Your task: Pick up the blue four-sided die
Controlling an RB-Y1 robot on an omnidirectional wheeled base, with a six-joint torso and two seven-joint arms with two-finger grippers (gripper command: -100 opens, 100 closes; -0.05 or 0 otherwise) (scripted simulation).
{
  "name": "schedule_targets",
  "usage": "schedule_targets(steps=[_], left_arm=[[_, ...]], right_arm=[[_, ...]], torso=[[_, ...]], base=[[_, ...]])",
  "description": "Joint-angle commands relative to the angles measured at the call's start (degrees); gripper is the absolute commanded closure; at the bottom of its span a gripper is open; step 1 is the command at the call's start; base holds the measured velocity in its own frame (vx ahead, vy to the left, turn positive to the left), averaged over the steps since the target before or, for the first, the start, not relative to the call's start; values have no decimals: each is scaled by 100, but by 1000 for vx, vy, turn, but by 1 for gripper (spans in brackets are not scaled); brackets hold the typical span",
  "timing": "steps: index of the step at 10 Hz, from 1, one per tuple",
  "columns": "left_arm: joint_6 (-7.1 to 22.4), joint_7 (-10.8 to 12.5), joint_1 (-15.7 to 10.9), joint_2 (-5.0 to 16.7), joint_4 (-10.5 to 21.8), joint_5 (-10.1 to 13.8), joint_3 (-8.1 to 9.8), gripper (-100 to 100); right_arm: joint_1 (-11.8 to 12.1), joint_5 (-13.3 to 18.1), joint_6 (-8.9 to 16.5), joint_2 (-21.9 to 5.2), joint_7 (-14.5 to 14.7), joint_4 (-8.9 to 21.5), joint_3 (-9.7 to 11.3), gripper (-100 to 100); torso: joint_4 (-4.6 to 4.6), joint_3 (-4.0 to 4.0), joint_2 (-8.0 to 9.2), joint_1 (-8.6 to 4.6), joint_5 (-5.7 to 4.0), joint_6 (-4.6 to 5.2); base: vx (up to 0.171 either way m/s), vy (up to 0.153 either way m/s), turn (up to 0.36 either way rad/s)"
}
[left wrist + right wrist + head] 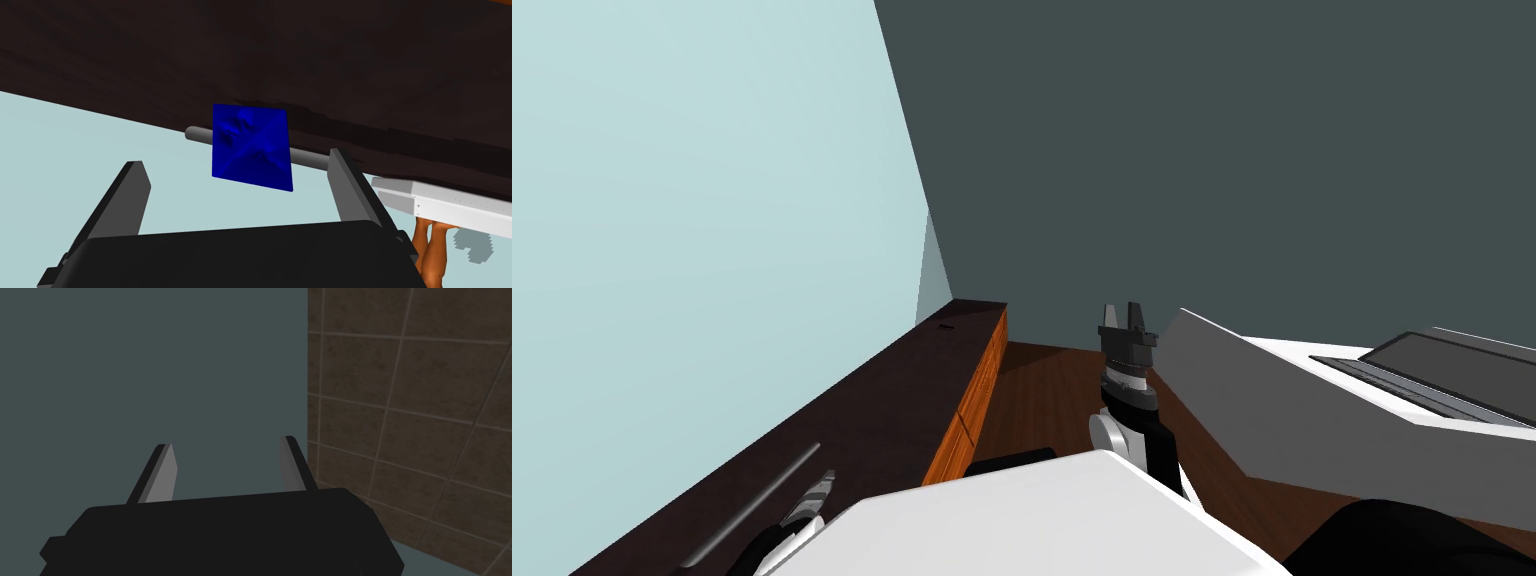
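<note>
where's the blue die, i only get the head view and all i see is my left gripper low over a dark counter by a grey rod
Observer: The left wrist view has it. The blue die sits straight ahead of the left gripper, in front of the grey rod, hiding part of it.
Operator: is the gripper open or shut
Observer: Open wide. The die is centred in the gap and touches neither finger.
Operator: and the right one, from up here i can't tell
Observer: In its own wrist view, the right gripper is open too, with nothing between its fingers.
</note>
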Motion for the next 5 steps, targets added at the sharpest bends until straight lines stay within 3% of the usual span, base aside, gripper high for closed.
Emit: schedule_targets(steps=[1, 2, 3, 4, 5], left_arm=[[-116, -240, -137, -13, 223, 6, 263, -100], [-116, -240, -137, -13, 223, 6, 263, -100], [-161, -380, -205, -38, 313, 10, 426, -100], [-122, -307, -175, -24, 264, 8, 348, -100], [-140, -328, -184, -23, 283, 9, 362, 100]], right_arm=[[0, 0, 0, 0, 0, 0, 0, 0], [0, 0, 0, 0, 0, 0, 0, 0], [1, 0, 0, 0, 0, 0, 0, 0], [0, 0, 0, 0, 0, 0, 0, 0], [1, 0, 0, 0, 0, 0, 0, 0]], torso=[[0, 0, 0, 0, 0, 0], [0, -1, -2, -1, 0, 0], [-2, -5, -9, -6, -1, -2], [-2, -7, -11, -10, -2, 0], [-3, -8, -15, -14, -3, -2]], base=[[-44, 52, -97], [-23, 34, -34], [-20, 23, -59], [-11, 12, -18], [0, 0, 0]])
